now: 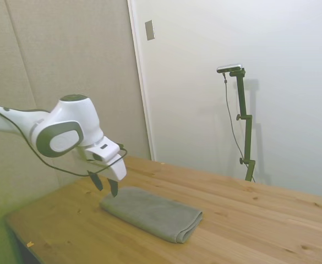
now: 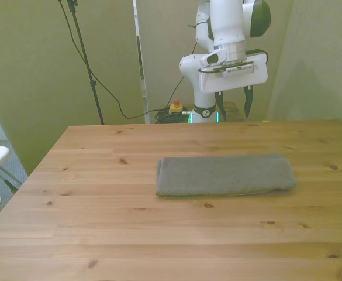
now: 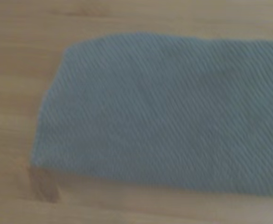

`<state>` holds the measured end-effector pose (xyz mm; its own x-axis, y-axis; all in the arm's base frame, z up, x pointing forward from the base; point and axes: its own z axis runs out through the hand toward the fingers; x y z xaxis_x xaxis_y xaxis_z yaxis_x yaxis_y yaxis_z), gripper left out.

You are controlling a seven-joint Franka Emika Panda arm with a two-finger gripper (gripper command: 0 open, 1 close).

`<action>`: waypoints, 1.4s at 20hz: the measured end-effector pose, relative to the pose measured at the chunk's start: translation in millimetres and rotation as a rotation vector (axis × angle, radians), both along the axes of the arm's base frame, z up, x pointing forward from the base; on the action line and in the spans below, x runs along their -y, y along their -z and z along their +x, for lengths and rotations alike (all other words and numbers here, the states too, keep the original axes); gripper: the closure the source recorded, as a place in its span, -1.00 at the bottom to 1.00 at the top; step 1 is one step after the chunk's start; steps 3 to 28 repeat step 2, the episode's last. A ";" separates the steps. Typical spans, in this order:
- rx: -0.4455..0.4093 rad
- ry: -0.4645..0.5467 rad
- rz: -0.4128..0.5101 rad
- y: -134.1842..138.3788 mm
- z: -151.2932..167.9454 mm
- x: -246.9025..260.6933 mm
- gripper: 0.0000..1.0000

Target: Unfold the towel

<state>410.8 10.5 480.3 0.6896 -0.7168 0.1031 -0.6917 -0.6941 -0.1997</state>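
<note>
One towel [image 2: 224,174] folded flat | wooden table [image 2: 100,222] | gripper [image 2: 234,104] above, fingers apart | pale walls

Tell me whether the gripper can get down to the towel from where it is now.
Probably yes. The gripper hangs open just above one end of the folded towel, and nothing lies between them; the table around the towel holds nothing that would block a descent.
</note>
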 end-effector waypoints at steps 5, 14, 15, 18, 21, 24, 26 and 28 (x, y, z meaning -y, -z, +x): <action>-0.038 0.079 -0.063 -4.8 -29.9 -9.5 -1.00; -0.038 0.079 -0.063 -4.8 -29.9 -9.5 -1.00; -0.038 0.079 -0.063 -4.8 -29.9 -9.5 -1.00; -0.038 0.079 -0.063 -4.8 -29.9 -9.5 -1.00; -0.038 0.079 -0.063 -4.8 -29.9 -9.5 -1.00; -0.038 0.079 -0.063 -4.8 -29.9 -9.5 -1.00; -0.038 0.079 -0.063 -4.8 -29.9 -9.5 -1.00; -0.038 0.079 -0.063 -4.8 -29.9 -9.5 -1.00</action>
